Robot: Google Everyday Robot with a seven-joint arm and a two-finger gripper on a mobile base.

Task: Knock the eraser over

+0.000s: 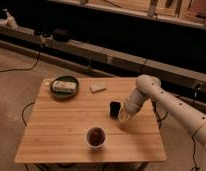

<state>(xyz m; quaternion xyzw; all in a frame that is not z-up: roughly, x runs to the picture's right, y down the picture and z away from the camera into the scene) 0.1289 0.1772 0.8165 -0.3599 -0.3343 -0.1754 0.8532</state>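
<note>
A wooden table [71, 135] stands in a dim room, with dark shelves and cables running along the wall behind it. The gripper [123, 116] is low over the right part of the table, at the end of a white arm [168, 104] that reaches in from the right side. The gripper is just beside the eraser [114, 108], on its right, and it looks like it touches it or almost touches it.

The eraser is a small dark block. It stands upright on the table, a little right of the middle.

In front of the eraser, nearer the front edge, sits a white cup [96, 137] with something dark inside. Farther back, near the far edge, lies a small pale flat thing [98, 88]. To the left of that is a dark green bowl [64, 87] with a pale bar lying in it. The bowl is well apart from the eraser.
</note>
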